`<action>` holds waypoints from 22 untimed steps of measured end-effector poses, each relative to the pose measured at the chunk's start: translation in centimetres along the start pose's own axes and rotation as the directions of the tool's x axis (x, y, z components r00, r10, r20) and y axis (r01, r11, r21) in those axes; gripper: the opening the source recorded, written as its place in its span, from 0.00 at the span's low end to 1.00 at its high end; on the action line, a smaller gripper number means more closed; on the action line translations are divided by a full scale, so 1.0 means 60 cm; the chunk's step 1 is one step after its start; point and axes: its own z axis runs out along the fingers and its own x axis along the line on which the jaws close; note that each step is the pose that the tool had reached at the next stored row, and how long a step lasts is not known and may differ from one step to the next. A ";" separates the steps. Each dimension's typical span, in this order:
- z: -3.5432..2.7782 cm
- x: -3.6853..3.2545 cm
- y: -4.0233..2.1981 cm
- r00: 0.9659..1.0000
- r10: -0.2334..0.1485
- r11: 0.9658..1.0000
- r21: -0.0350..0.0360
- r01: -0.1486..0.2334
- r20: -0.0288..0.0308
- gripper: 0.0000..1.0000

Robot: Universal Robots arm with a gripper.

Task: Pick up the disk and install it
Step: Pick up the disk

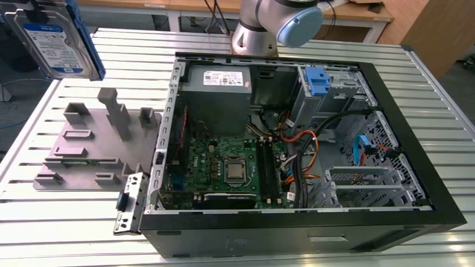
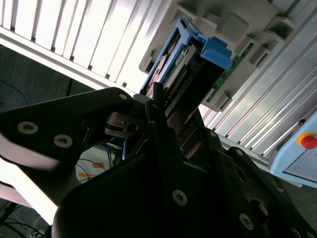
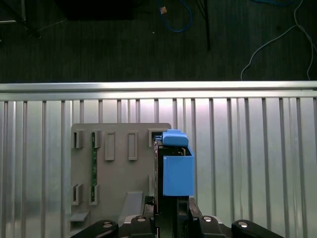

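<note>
- exterior view, item one: the disk [image 1: 58, 41], silver with a white-and-blue label and blue rails. you find it lifted clear of the table [image 1: 74, 245], tilted, high over the table's edge on the exterior view's left.
- gripper [image 3: 172, 206]: in both wrist views you see its black jaws closed narrowly on the disk [image 3: 177, 171], which stands edge-on out of them with its blue carrier end farthest from the gripper. in the second wrist view the gripper [image 2: 171, 114] clamps the same disk [image 2: 190, 69] from both flat sides.
- fixture plate [image 1: 82, 144]: grey, with upright posts and slots. it lies flat on the table near its edge on the exterior view's left, just beside the computer case. in the first wrist view the held disk hangs over one edge of the plate [image 3: 119, 168], apart from it.
- computer case [image 1: 297, 239]: black, lying on its side and open upward, taking up the middle of the table.
- inside the case, you can count: power supply [image 1: 215, 103], a grey box with a white sticker, in the corner nearest the arm's base; blue bracket [image 1: 317, 83] in the bay beside it; motherboard [image 1: 215, 158], green, below the power supply.
- robot arm [image 1: 271, 25]: its grey base stands at the table's far edge, behind the case.
</note>
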 end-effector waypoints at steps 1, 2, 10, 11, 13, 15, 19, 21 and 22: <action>-0.001 0.000 0.000 1.000 0.000 1.000 0.000 0.000 0.000 0.35; -0.002 0.000 0.000 1.000 0.000 1.000 0.000 0.000 0.000 0.35; -0.014 -0.001 0.000 1.000 0.000 1.000 0.000 0.000 0.000 0.35; -0.015 -0.001 0.001 1.000 0.000 1.000 0.000 0.000 0.000 0.35; -0.019 -0.001 0.001 1.000 0.000 1.000 0.000 0.000 0.000 0.35; -0.022 -0.001 0.001 1.000 0.000 1.000 0.000 0.000 0.000 0.35; -0.028 -0.001 0.001 1.000 0.000 1.000 0.000 0.000 0.000 0.35; -0.029 -0.001 0.001 1.000 0.000 1.000 0.000 0.000 0.000 0.35; -0.030 -0.001 0.001 1.000 0.000 1.000 0.000 0.000 0.000 0.35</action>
